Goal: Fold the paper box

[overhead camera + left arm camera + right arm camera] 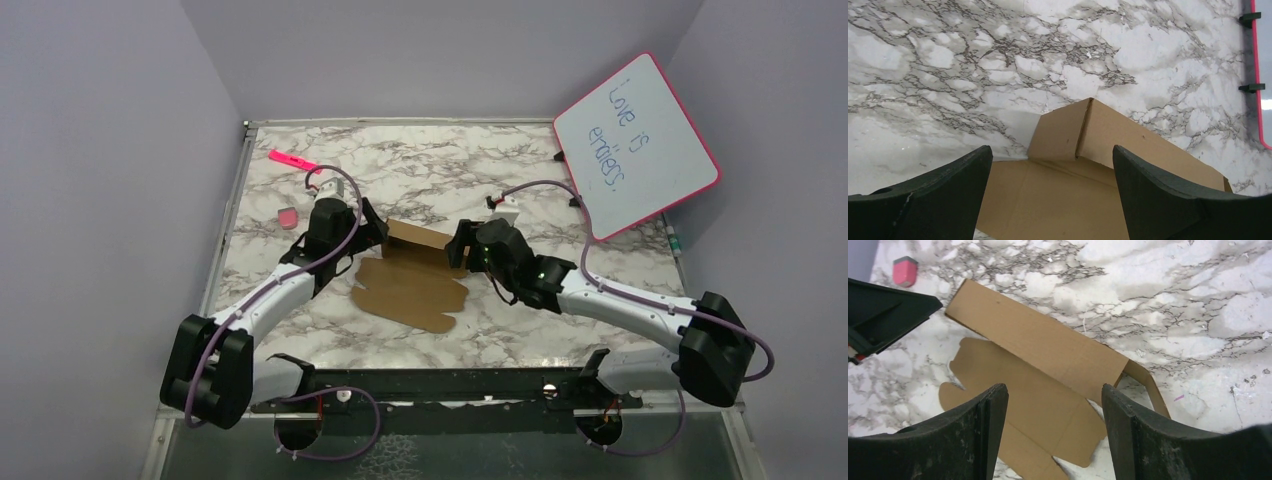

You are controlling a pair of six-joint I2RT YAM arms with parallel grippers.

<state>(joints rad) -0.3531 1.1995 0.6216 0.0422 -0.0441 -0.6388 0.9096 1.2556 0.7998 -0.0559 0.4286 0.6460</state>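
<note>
The paper box [410, 288] is a brown die-cut sheet lying mid-table, its far panel [416, 237] folded up along a crease. My left gripper [374, 236] hovers at the panel's left end, open, with the sheet and upright corner [1083, 131] showing between its fingers [948, 195]. My right gripper [459, 246] is at the panel's right end, also open and holding nothing. In the right wrist view the raised panel [1038, 340] slants across, a narrow end flap [1148, 385] hangs off its right end, and the flat tabs lie below, between the right gripper [1054, 390].
A pink-framed whiteboard [635, 145] leans at the back right. A pink marker [292, 159] and a pink eraser [287, 216] lie on the marble table [450, 170] at the left. The left gripper's finger [883, 315] shows in the right wrist view.
</note>
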